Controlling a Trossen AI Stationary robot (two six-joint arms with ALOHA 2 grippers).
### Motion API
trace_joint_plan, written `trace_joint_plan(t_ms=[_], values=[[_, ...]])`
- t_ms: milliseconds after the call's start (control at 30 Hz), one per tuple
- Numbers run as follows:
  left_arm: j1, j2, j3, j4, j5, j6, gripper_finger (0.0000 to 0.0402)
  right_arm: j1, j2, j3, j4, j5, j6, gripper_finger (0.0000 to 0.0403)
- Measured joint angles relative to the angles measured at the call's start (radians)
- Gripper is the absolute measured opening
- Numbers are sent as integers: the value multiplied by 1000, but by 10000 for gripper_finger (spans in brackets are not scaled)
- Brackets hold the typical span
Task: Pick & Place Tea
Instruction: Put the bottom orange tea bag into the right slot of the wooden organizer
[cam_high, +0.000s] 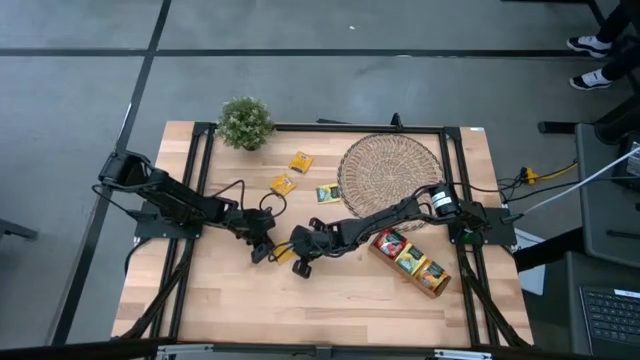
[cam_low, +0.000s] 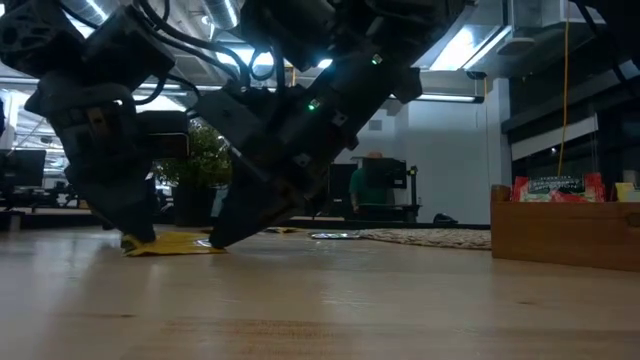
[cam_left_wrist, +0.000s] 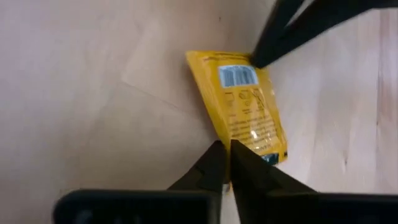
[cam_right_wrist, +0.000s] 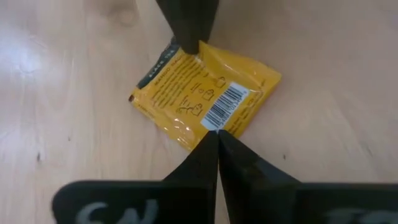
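Pinching one flat, crinkled yellow foil sachet (cam_right_wrist: 202, 99): both dark tapered claws.

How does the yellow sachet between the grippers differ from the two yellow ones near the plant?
The near sachet is pinned at opposite edges by the left gripper and right gripper, both shut; the far pair lies untouched. It sits mid-table; they lie between the plant and woven mat. All are flat and yellow.

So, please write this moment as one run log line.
left gripper: shut on yellow sachet | right gripper: shut on same sachet | sachet: on table
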Motion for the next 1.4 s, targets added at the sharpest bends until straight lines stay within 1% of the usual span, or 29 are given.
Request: trace_joint_plan(t_ms=[67,233,400,500,567,633,767,1033,1133,1300,1400], values=[[0,0,0,0,5,6,6,0,0,0,6,0,3,20],[0,0,-1,-1,7,27,3,0,0,-1,12,-17,-28,21],[0,-4,-1,-1,3,85,3,-2,-5,-1,12,-202,-54,28],[0,-23,0,-3,-13,141,3,-3,-21,-3,16,-333,-54,38],[-6,-55,0,-9,-30,187,3,-2,-39,-2,10,-400,-54,46],[-15,-83,2,-12,-42,244,3,-3,-54,-1,23,-437,-54,53],[-60,-163,1,-22,-80,394,3,-3,-85,-1,32,-469,-51,63],[-213,-331,2,-91,-301,762,3,-4,-151,-1,42,-473,26,67],[-276,-378,2,-104,-416,897,3,-6,-178,0,48,-517,59,67],[-380,-420,2,-109,-664,1100,3,-21,-200,1,95,-613,148,67],[-429,-426,2,-107,-768,1220,3,-33,-206,1,126,-655,188,67]])
